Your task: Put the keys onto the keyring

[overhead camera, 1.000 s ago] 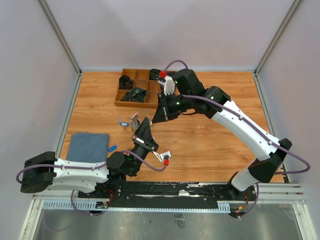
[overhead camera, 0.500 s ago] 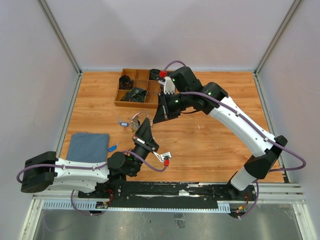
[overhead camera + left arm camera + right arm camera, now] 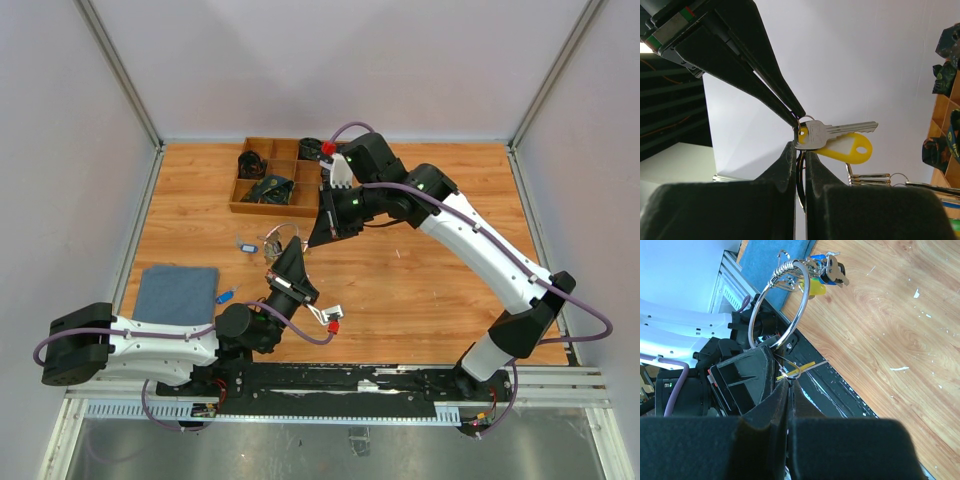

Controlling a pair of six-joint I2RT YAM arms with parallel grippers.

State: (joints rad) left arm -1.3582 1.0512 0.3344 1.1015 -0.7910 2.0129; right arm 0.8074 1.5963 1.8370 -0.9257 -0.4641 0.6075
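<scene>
In the left wrist view my left gripper (image 3: 799, 148) is shut on the thin wire of the keyring (image 3: 801, 170). Just above it, a silver key (image 3: 836, 133) with a yellow tag (image 3: 852, 148) is held by its small ring in my right gripper (image 3: 797, 120), which is shut. The right wrist view shows the keyring (image 3: 803, 305) standing upright as a big silver loop. Other keys (image 3: 828, 267) hang at its top, and my right gripper (image 3: 788, 381) holds the yellow-tagged key edge-on at the loop's lower end. From above, both grippers (image 3: 290, 252) (image 3: 318, 238) meet over the table's left middle.
A wooden compartment tray (image 3: 262, 208) with dark items stands at the back. A small dark-blue tag (image 3: 246, 245) lies left of the grippers. A blue cloth (image 3: 176, 293) is at the near left, with a small blue-headed key (image 3: 226, 295) at its right edge.
My right arm has shifted slightly near the ring. Both grips are unchanged, and the left arm has barely moved.
</scene>
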